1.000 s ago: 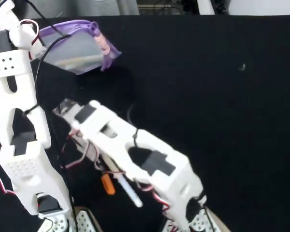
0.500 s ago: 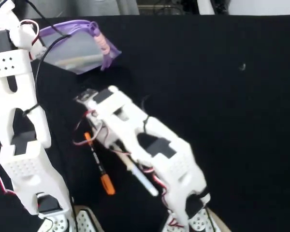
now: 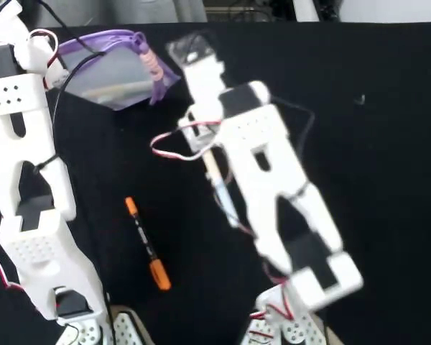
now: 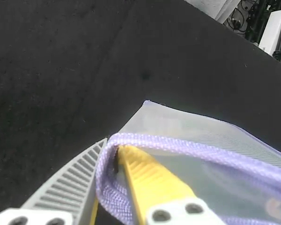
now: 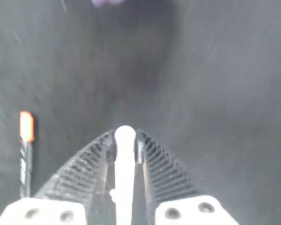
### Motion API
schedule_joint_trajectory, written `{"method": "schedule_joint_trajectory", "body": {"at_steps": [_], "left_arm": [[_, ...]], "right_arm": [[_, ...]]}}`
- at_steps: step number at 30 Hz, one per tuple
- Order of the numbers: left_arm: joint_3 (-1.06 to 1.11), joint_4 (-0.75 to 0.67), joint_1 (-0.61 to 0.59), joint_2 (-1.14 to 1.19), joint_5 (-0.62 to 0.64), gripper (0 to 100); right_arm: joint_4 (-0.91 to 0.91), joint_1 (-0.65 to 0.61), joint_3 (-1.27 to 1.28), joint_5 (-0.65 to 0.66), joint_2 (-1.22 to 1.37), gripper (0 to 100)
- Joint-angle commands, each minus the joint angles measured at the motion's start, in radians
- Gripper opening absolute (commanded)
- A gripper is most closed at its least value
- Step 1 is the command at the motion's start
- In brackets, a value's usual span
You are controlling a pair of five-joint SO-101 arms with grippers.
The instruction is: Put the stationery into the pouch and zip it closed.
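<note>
My left gripper [image 4: 111, 146] is clamped on the woven purple rim of the translucent pouch [image 3: 108, 75], at eleven o'clock on the matte black table [image 3: 373, 180]. My ribbed right gripper [image 5: 125, 137] pinches a slim white pen [image 5: 124, 178]. The orange-tipped black marker [image 3: 147, 244] lies at seven o'clock.

White printed shells on left arm [image 3: 29, 180] & right arm [image 3: 273, 158], w/ black servo blocks [image 3: 237, 97] set in. Dot-grid holes up top on the left one. Red/white wires [image 3: 171, 147] at the joints, plus a black cable [image 3: 79, 70]. Left gripper [image 4: 113, 146]: one grey ribbed finger, one yellow. Right gripper [image 5: 125, 136]: both grey, ribbed, 2 screws [image 5: 171, 214] per base.
</note>
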Motion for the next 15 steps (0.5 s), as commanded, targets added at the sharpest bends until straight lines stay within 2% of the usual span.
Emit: {"method": "schedule_joint_trajectory", "body": {"at_steps": [1, 8, 15], "left_arm": [[-0.012, 0.023, 0.048, 0.002, -0.017, 3], [-0.013, 0.029, 0.082, -0.002, -0.026, 3], [-0.028, 0.069, 0.177, -0.003, -0.081, 3]], "right_arm": [[-0.127, 0.012, -0.025, 0.002, -0.24, 1.1], [-0.272, 0.012, -0.025, -0.005, -0.412, 1.1], [-0.365, 0.012, -0.024, -0.143, -0.549, 1.1]]}}
